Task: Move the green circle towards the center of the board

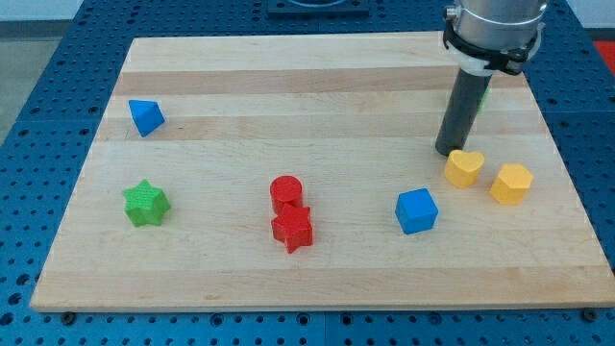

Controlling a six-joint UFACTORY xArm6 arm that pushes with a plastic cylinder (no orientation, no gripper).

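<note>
The green circle (484,94) shows only as a thin green sliver at the right edge of my dark rod, near the board's upper right; the rod hides most of it. My tip (448,152) rests on the board below and left of that sliver, just above and left of a yellow heart (464,167). I cannot tell whether the rod touches the green block.
A yellow hexagon (511,184) lies right of the heart. A blue cube (416,210) is lower centre-right. A red cylinder (285,192) touches a red star (292,230) at centre bottom. A green star (145,203) and a blue triangle (146,116) are at the left. The wooden board (307,77) sits on a blue perforated table.
</note>
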